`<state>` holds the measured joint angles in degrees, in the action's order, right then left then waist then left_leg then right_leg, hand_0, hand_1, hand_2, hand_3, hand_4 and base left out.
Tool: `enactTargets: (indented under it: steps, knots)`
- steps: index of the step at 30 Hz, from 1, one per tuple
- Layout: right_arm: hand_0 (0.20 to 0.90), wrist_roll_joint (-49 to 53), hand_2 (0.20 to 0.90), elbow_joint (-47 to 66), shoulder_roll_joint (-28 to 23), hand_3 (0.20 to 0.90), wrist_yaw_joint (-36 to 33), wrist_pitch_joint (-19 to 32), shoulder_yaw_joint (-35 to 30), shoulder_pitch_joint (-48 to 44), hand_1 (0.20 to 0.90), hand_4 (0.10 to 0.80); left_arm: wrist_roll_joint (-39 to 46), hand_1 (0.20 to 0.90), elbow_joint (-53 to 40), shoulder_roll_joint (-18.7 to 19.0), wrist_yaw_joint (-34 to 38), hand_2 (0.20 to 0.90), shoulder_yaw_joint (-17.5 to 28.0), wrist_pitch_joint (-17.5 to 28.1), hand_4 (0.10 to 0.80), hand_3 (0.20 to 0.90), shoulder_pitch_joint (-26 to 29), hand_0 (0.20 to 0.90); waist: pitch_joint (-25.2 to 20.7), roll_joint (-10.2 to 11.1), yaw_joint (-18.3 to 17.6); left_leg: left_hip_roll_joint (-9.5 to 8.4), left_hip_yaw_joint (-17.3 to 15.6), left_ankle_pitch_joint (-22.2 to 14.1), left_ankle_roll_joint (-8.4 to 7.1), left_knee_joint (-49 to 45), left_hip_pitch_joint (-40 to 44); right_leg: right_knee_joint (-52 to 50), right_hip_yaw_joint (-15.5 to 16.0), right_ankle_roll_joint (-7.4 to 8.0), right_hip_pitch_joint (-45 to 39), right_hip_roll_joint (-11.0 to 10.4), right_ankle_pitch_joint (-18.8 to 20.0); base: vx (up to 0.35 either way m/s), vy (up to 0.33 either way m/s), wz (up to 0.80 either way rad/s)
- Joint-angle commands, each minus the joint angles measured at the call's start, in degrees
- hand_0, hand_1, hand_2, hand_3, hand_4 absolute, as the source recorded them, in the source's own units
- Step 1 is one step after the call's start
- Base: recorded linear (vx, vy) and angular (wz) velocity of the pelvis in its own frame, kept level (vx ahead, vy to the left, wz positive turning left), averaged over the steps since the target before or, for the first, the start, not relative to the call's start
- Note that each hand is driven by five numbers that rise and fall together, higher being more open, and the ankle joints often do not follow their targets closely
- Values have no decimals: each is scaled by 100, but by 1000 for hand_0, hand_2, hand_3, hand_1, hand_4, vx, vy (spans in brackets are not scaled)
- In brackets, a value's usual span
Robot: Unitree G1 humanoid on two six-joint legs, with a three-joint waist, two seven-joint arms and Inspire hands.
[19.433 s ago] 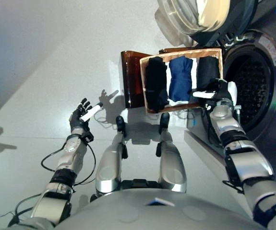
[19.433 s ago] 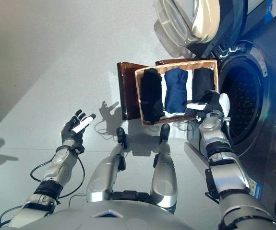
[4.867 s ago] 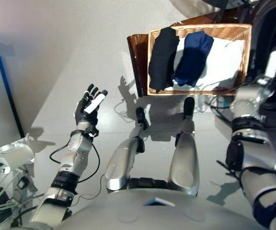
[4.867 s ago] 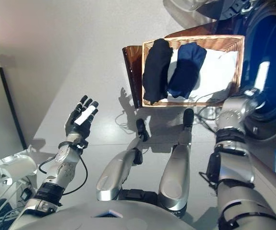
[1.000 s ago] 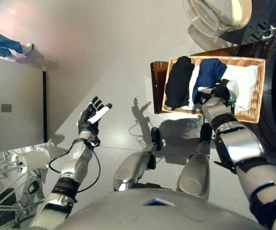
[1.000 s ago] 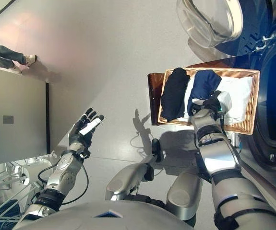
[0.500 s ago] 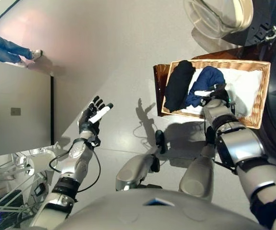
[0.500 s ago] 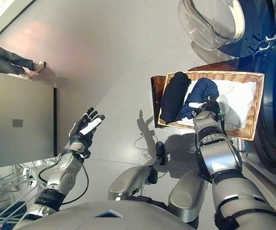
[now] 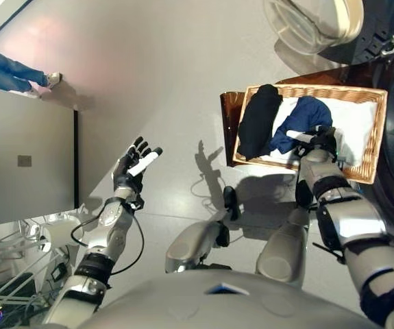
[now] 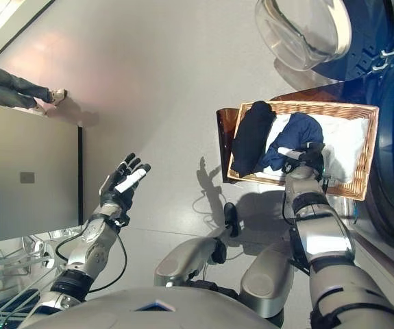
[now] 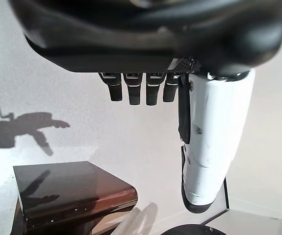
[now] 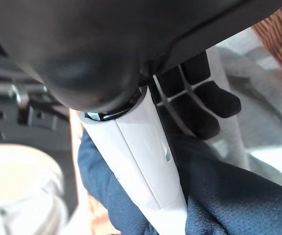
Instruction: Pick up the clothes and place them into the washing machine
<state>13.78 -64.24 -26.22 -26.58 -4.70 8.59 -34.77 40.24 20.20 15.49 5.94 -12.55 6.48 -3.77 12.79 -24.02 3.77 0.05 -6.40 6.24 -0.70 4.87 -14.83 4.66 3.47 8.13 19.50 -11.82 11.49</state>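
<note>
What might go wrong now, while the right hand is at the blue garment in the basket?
The right hand pinches only an edge of the blue garment, so the cloth may slip out on lifting. The black garment lies against it and may be dragged along. A trailing end might also catch on the wicker basket rim.

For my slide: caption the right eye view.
Right hand on the navy garment in the basket; left hand open, idle.

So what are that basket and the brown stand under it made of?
The basket looks like woven wicker: tan, with a ribbed, braided rim and a white cloth lining. The stand looks like dark brown wood or a glossy laminate, since its surface shines and reflects; which one is unclear.
</note>
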Motion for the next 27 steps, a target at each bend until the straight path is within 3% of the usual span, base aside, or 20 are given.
enactTargets:
  steps: [1, 8, 14, 19, 27]
  knots:
    - [200, 0, 200, 790, -238, 200, -372, 444, -149, -57, 200, 300, -84, 900, -147, 207, 156, 900, 220, 366, 800, 900, 355, 900, 152, 208, -135, 55, -130, -61, -477, 13, 61, -794, -192, 25, 140, -173, -807, -9, -17, -12]
    - [200, 599, 200, 2144, -259, 200, -331, 976, -705, 687, 200, 300, -32, 900, -202, 175, 130, 900, 415, 396, 800, 900, 269, 900, 213, 307, -287, 105, -151, -67, -474, 13, 71, -837, -259, 2, 177, -131, -835, -1, -13, -6]
    - [200, 2048, 200, 2509, 111, 200, 164, 1824, -1238, 1234, 200, 300, 185, 900, -206, 109, 32, 900, 513, 462, 800, 900, 215, 900, 201, 408, -384, 139, -180, -103, -469, 13, 116, -847, -272, -2, 166, -89, -866, 0, 0, 0]
    - [200, 3262, 200, 2124, 419, 200, 667, 2310, -1542, 1383, 200, 300, 320, 900, -63, 5, -12, 900, 466, 541, 800, 900, 234, 900, 197, 505, -429, 153, -202, -140, -463, 13, 142, -828, -310, -2, 168, -48, -876, 2, -8, -4]
    - [200, 5067, 200, 1233, 544, 200, 952, 2778, -2098, 743, 200, 300, 496, 900, -162, 38, -7, 900, 367, 689, 800, 900, 251, 900, 291, 555, -371, 150, -171, -141, -478, 13, 138, -828, -327, -4, 217, -45, -892, 2, -14, -4]
